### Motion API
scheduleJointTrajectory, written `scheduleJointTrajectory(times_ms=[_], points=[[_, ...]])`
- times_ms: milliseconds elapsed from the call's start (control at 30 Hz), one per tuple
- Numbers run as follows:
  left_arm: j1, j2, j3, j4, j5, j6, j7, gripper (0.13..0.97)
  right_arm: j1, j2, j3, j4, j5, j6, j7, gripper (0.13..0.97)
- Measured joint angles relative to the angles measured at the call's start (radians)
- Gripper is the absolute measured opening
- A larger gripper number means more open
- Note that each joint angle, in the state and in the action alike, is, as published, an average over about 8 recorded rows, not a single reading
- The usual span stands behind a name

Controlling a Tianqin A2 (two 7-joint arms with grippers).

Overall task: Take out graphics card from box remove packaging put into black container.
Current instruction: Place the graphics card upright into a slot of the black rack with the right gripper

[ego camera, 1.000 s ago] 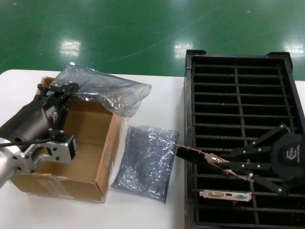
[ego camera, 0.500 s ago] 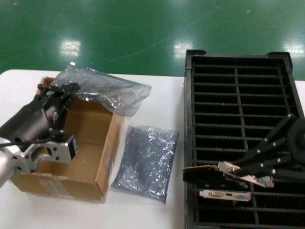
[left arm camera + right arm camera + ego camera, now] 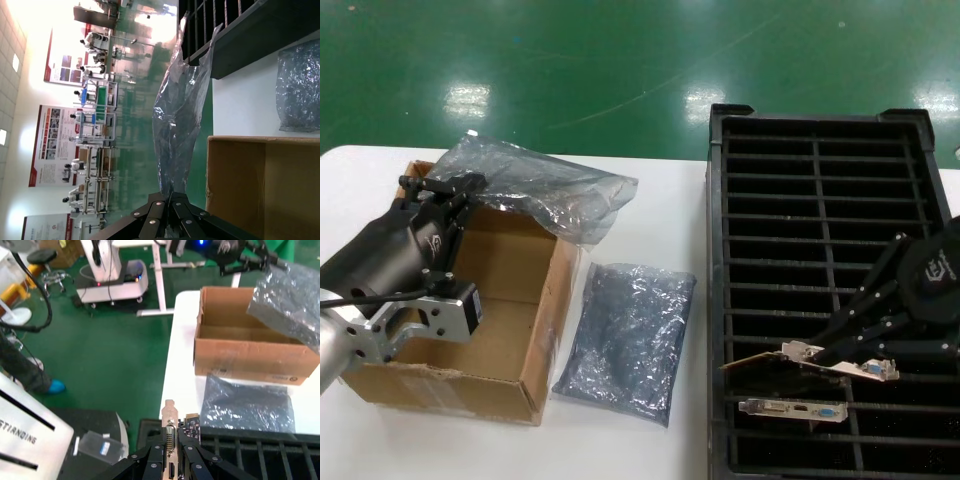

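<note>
My right gripper [image 3: 832, 358] is shut on the graphics card [image 3: 772, 362], a thin board with a silver port bracket, and holds it level just above the near slots of the black container [image 3: 820, 200]. The right wrist view shows the bracket [image 3: 171, 437] between my fingers. A second card [image 3: 795, 408] lies in a near slot. My left gripper [image 3: 445, 188] is shut on the packaging [image 3: 540, 190], a crinkly grey bag, and holds it over the far edge of the brown box [image 3: 540, 340]. The bag hangs from my left gripper [image 3: 172, 197] in the left wrist view [image 3: 182, 115].
A second grey bag [image 3: 630, 340] lies flat on the white table [image 3: 650, 220] between the box and the crate. The box's inside [image 3: 260, 190] shows bare cardboard. Green floor lies beyond the table's far edge.
My right gripper has carried the card from over the crate's left edge toward me and further over the near slots, turning it level. The left arm and its bag have not moved.
</note>
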Motion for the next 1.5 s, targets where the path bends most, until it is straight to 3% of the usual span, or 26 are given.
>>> scheduleJointTrajectory(times_ms=[833, 1500], points=[[0.0, 0.0, 0.0, 0.0, 0.0, 0.0, 0.0, 0.139, 0.001, -0.146, -0.016, -0.157, -0.235, 0.0, -0.098, 0.165], [0.0, 0.0, 0.0, 0.0, 0.0, 0.0, 0.0, 0.139, 0.01, -0.122, -0.016, -0.1, -0.252, 0.0, -0.09, 0.165]])
